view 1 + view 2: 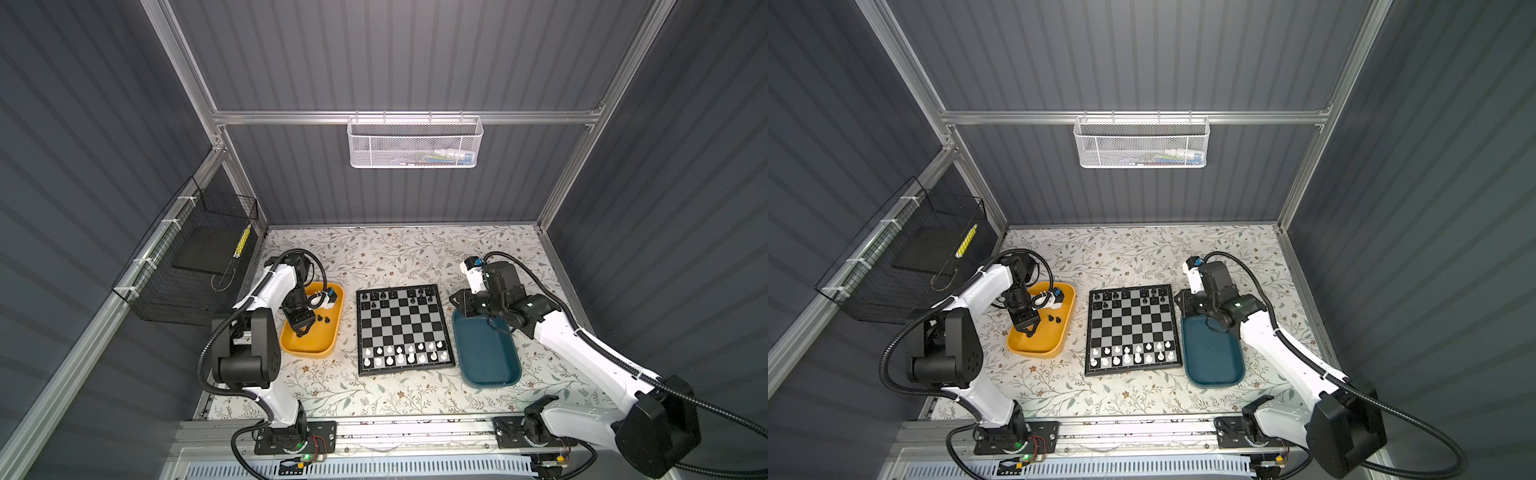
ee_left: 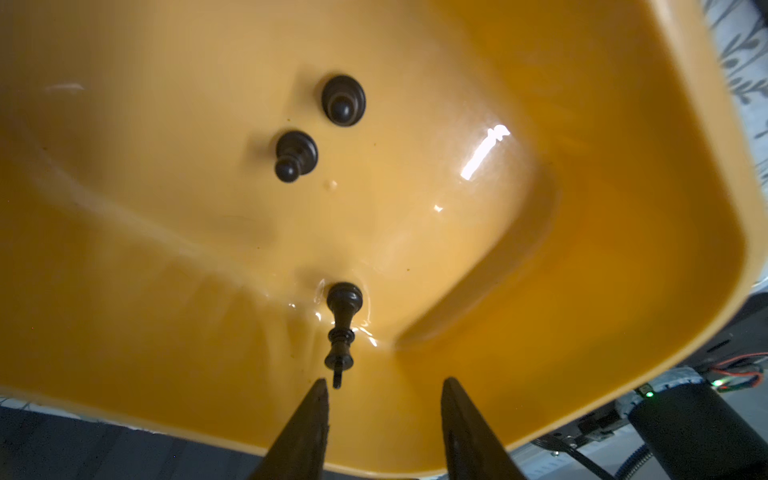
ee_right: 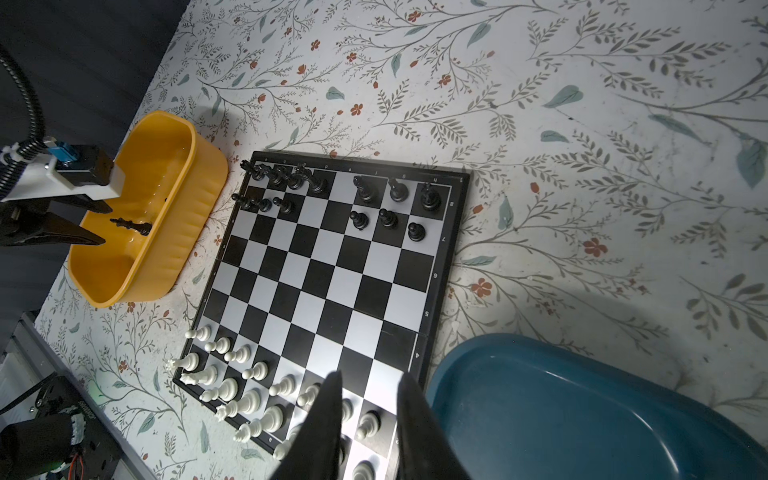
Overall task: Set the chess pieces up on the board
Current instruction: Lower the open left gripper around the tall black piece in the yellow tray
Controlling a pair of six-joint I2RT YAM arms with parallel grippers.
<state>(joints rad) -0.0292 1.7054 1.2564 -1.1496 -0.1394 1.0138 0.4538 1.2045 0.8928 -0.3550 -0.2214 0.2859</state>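
The board [image 1: 401, 326] [image 1: 1133, 328] [image 3: 328, 270] lies mid-table. Black chess pieces [image 1: 395, 296] fill part of its two far rows and white ones [image 1: 405, 353] its two near rows. In the yellow tray [image 1: 307, 353] [image 2: 623, 208] stand two black pawns [image 2: 343, 99] [image 1: 323, 319] and a taller black piece [image 2: 344, 328] [image 3: 132, 225]. My left gripper [image 1: 300, 332] [image 1: 1030, 332] [image 2: 384, 380] is down in the tray, open, one fingertip [image 2: 320, 386] right beside the tall piece's top. My right gripper [image 1: 457, 302] [image 3: 370, 374] hovers open and empty over the board's right edge.
A teal tray [image 1: 486, 365] [image 1: 1217, 365] [image 3: 582, 415] lies right of the board, nothing visible in it. A white mesh basket [image 1: 415, 143] hangs on the back wall and a black wire basket [image 1: 187, 266] on the left wall. A metal rail [image 1: 415, 432] runs along the front.
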